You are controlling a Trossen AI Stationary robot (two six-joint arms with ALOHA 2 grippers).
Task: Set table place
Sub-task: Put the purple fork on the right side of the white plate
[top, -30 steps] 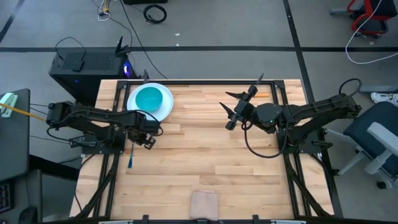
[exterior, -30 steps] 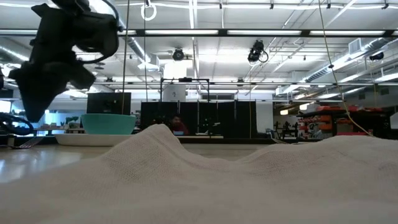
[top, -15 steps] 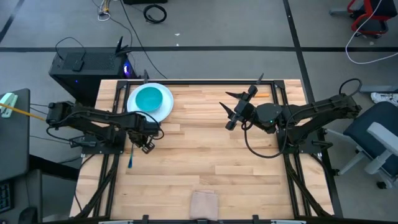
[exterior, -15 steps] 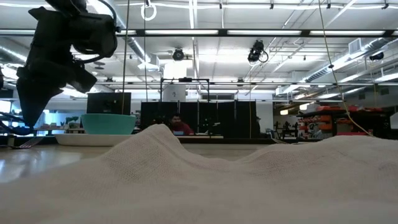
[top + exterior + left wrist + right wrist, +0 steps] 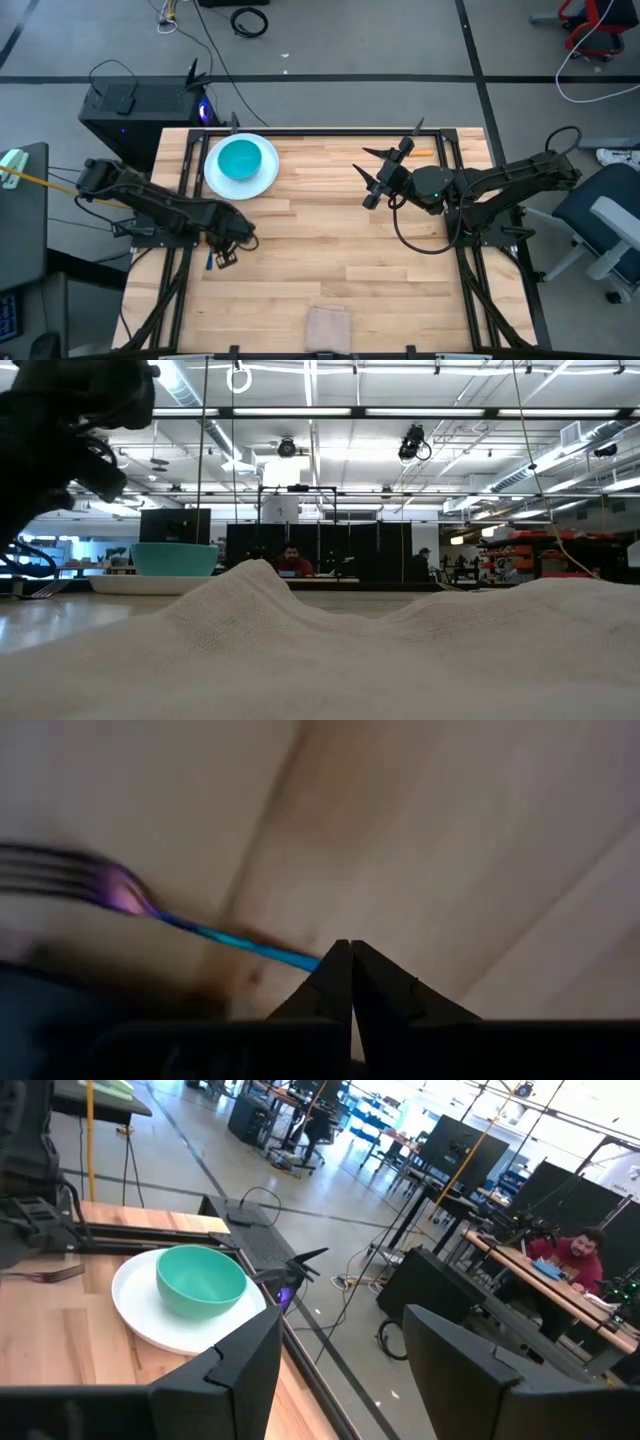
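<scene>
A white round plate (image 5: 262, 178) with a teal bowl (image 5: 238, 159) in it stands at the table's far left; both also show in the right wrist view (image 5: 150, 1330). A blue-handled fork (image 5: 209, 263) lies flat on the wood near the left edge. My left gripper (image 5: 226, 252) is shut and low, its tips (image 5: 350, 955) at the fork's handle. My right gripper (image 5: 370, 172) hangs open and empty above the middle of the table's far half. An orange-handled spoon (image 5: 424, 151) lies by the far edge behind it. My left gripper comes from above with its shut fingertips (image 5: 335, 970) at the fork's blue handle (image 5: 285, 953), some way back from the tines (image 5: 50, 875). The handle runs under the tips and lies flat on the table. I cannot tell whether the tips touch it.
A folded beige cloth (image 5: 328, 326) lies at the table's near edge and fills the foreground of the low view (image 5: 400, 650). Black rails (image 5: 180, 170) run along the table's sides. A black computer case (image 5: 140, 105) stands past the far left corner. Bare wood (image 5: 330, 250) lies in the middle.
My left gripper has gone from beside the plate toward the table's near edge and down, ending over the fork. In the low view it has swung out toward the picture's left. The fork, plate and bowl lie as before.
</scene>
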